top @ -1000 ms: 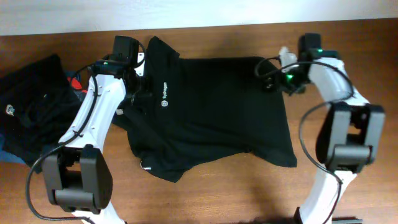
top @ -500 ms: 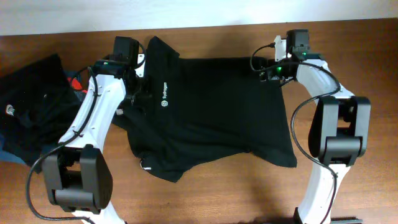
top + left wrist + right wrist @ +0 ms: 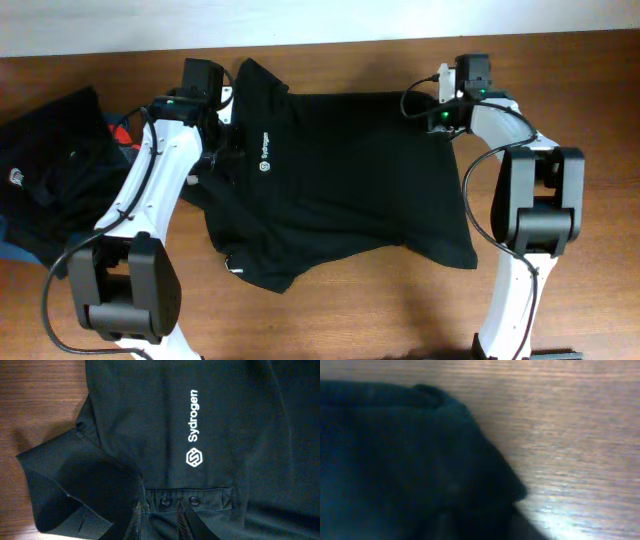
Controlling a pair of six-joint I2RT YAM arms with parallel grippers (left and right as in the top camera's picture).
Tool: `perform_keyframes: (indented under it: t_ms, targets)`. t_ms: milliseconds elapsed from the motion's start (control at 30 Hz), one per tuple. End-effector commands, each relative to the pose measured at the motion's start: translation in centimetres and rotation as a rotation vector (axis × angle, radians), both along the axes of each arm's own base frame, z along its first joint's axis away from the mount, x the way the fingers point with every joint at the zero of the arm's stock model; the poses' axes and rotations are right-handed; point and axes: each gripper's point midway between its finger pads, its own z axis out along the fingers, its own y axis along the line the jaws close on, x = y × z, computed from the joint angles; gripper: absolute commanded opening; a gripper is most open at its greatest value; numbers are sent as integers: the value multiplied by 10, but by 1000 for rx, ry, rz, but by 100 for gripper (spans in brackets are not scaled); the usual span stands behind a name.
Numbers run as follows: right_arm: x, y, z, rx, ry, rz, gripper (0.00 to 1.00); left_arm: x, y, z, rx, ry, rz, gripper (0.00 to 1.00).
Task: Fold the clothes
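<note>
At right, blurred shirt (image 3: 410, 460) hides jaws.

Bench (image 3: 330, 310): red-brown wood, fine grain running L–R in overhead view, matte w/ slight sheen. Takes up nearly the whole frame. Along the top edge is a pale off-white strip (image 3: 300, 20), wall or backboard, can't tell which. Light is soft and even, w/ only faint blurred shadows on the wood. Rt wrist view: wood looks paler and pinkish, w/ a bright glare patch (image 3: 570, 510) lower right. Lt wrist view: darker wood, down the left edge.
</note>
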Motion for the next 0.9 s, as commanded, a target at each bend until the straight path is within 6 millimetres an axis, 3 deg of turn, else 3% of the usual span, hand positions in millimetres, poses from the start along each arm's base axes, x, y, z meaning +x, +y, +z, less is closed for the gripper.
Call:
perform_keyframes:
  t_ms: [0, 200, 300, 400, 433, 500, 533, 633, 667, 867]
  targets:
    - [6, -7, -9, 2, 8, -23, 4, 2, 0, 2, -15, -4, 9, 24]
    - [45, -59, 44, -88, -128, -200, 8, 2, 0, 2, -15, -4, 9, 24]
    - [56, -72, 66, -108, -182, -227, 8, 2, 0, 2, -15, -4, 9, 24]
    - [60, -79, 73, -121, -202, -246, 8, 2, 0, 2, -15, -4, 9, 24]
    - [59, -82, 72, -135, -201, -261, 13, 2, 0, 2, -15, -4, 9, 24]
    - [56, -82, 69, -137, -182, -259, 51, 2, 0, 2, -15, -4, 9, 24]
    - [54, -81, 68, -138, -171, -259, 56, 2, 0, 2, -15, -4, 9, 24]
    - [43, -80, 64, -140, -122, -253, 91, 1, 0, 2, -14, 0, 9, 24]
    - [39, -80, 67, -143, -110, -250, 99, 0, 0, 1, -13, 4, 9, 24]
    - [16, -78, 115, -149, -100, -250, 99, -18, 2, -5, -2, 82, 9, 29]
